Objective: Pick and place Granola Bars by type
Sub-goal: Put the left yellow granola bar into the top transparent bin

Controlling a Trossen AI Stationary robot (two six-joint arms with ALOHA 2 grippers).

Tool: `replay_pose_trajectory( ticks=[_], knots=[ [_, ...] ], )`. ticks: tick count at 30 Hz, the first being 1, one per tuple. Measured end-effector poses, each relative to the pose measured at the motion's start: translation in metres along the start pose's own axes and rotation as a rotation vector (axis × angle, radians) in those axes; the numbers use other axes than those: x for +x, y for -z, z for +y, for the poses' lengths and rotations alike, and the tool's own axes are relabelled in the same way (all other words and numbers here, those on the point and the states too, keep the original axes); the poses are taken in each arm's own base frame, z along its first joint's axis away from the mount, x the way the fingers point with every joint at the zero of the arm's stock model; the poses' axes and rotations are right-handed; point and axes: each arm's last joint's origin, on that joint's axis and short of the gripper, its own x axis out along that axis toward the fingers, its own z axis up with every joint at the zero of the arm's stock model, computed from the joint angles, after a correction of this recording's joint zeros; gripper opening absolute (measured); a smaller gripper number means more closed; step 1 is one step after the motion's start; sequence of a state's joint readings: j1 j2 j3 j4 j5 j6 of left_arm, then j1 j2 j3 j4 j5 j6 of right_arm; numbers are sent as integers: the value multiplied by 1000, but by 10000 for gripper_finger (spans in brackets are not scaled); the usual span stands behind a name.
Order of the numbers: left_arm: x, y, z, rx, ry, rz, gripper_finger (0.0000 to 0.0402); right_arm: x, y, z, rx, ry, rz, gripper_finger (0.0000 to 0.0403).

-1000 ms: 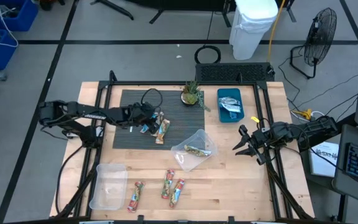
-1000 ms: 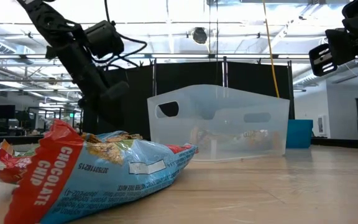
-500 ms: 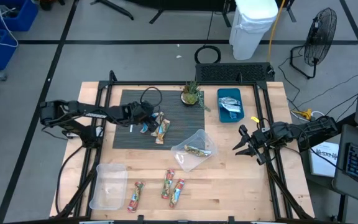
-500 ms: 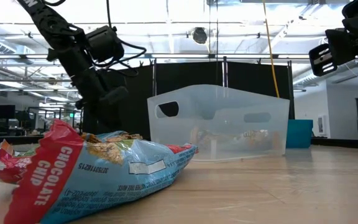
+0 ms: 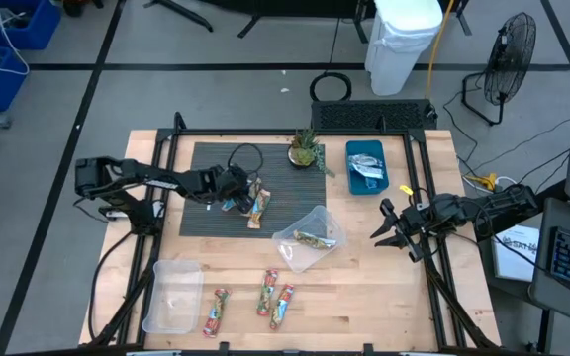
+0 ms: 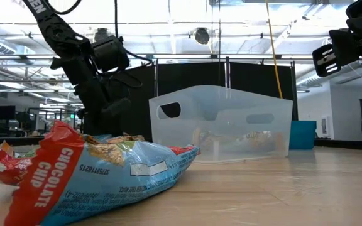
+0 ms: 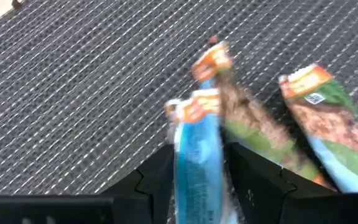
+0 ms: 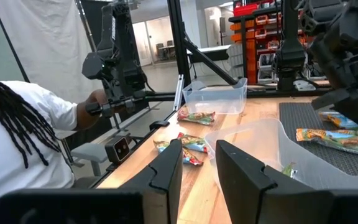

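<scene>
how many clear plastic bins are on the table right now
2. One clear bin sits at the table's front-left corner; the other clear bin lies tilted near the middle, with a granola bar inside.

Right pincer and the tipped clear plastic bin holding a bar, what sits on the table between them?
Nothing: in the high view only bare wood lies between the right pincer and the tipped clear plastic bin.

Grey floor, standing fan
</scene>
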State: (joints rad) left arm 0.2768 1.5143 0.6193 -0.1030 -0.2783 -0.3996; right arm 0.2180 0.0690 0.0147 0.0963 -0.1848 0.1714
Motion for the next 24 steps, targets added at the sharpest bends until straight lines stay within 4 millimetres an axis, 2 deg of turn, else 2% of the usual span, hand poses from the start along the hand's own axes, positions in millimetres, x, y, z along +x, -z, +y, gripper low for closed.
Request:
replay_pose_trajectory(
  ticks=[13,16,21,24],
  knots=[
    [0,3,3,-14,-17,37,151,0,0,0,1,2,4,89],
    [0,6,4,-14,-28,61,118,0,1,0,1,1,5,89],
    [0,6,4,-4,-26,64,31,0,1,0,1,1,5,89],
    [-2,4,3,12,-19,52,15,0,1,0,1,1,5,89]
  ],
)
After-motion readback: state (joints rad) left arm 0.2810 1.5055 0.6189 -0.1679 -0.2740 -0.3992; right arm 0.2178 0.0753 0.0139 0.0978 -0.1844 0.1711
